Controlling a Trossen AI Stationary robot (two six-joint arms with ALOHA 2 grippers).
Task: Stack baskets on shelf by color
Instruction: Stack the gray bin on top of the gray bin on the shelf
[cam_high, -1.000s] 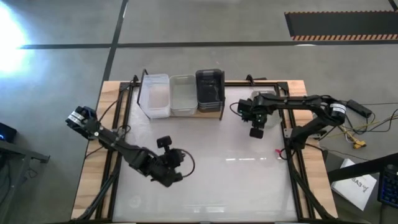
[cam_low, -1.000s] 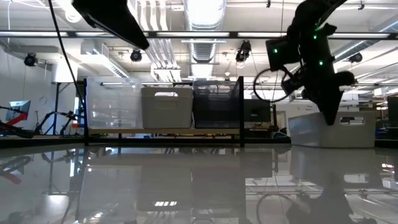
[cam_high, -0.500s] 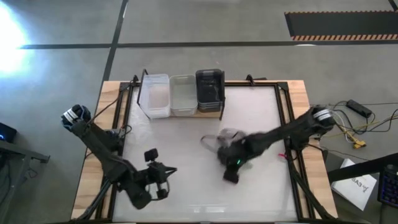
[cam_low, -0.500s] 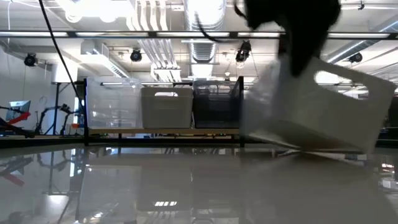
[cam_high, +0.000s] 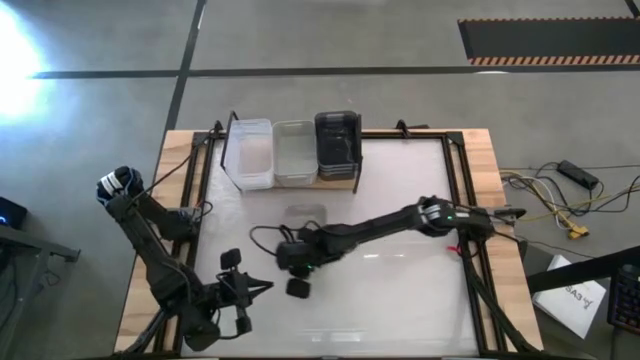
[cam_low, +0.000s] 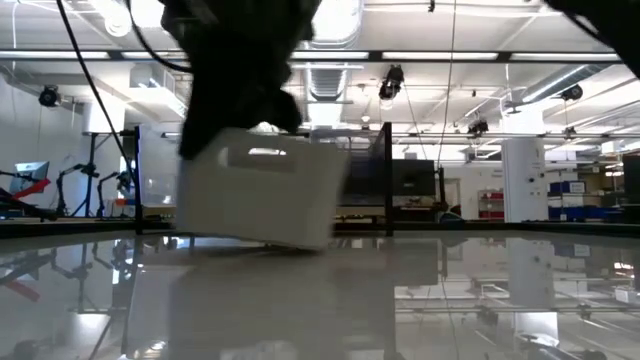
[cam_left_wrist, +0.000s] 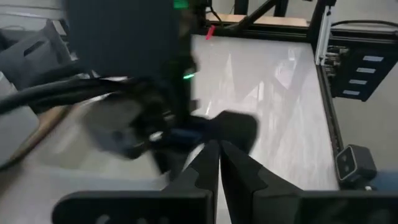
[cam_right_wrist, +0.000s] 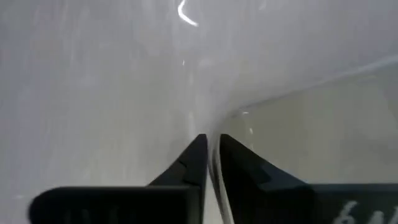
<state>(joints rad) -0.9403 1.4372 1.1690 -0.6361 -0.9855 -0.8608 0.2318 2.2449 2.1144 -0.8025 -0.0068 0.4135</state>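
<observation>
A glossy white tabletop (cam_high: 400, 290) mirrors ceiling lights of a workshop hall. At its near left corner the left gripper (cam_high: 243, 302) waits, fingers pressed together with nothing between them. On the shelf (cam_high: 290, 183) at the far edge sit a translucent white basket (cam_high: 249, 153), a light grey basket (cam_high: 294, 152) and a dark grey basket (cam_high: 337, 143). Mid-table, the right gripper (cam_high: 297, 282) pinches the rim of another light grey basket (cam_low: 262, 195); only the low view shows it clearly, tilted, one edge touching the surface.
</observation>
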